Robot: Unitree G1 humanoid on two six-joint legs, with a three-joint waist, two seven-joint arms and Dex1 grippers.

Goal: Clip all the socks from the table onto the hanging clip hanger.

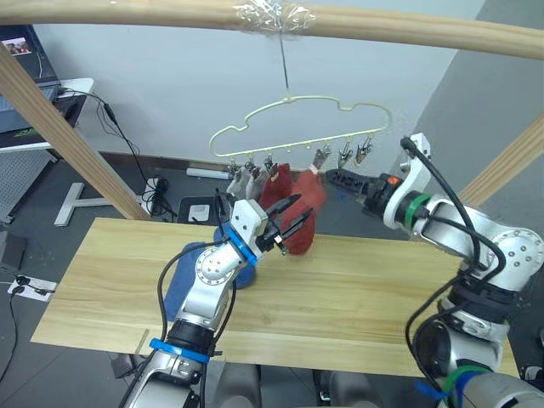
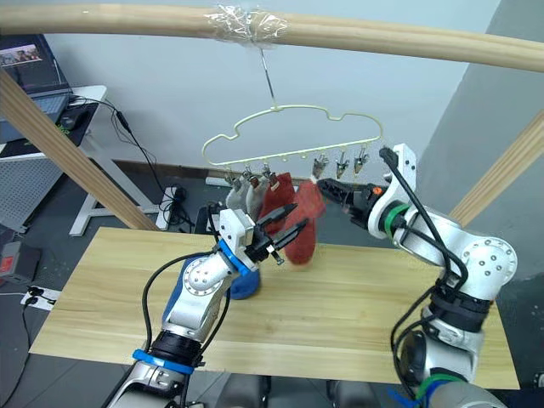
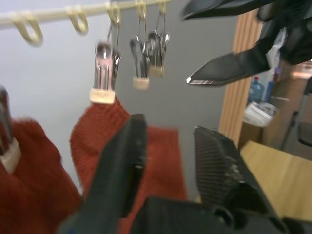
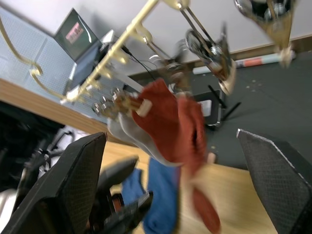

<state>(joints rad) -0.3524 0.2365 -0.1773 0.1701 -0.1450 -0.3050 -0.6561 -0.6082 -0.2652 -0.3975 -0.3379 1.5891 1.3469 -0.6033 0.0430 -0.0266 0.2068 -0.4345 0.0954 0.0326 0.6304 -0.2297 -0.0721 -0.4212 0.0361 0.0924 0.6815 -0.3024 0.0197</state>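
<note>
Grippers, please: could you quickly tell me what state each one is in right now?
Left gripper: open, holding nothing, beside the hanging rust-red socks.
Right gripper: open, empty, just under the clip hanger.

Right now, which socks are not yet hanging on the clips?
The blue socks. They lie on the table beside the left arm, while the grey socks and the red socks already hang from the hanger.

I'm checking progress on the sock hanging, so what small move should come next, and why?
Probably lower the left gripper, which is open and empty, to the blue socks on the table. Two grey and two rust-red socks already hang from the clip hanger.
</note>
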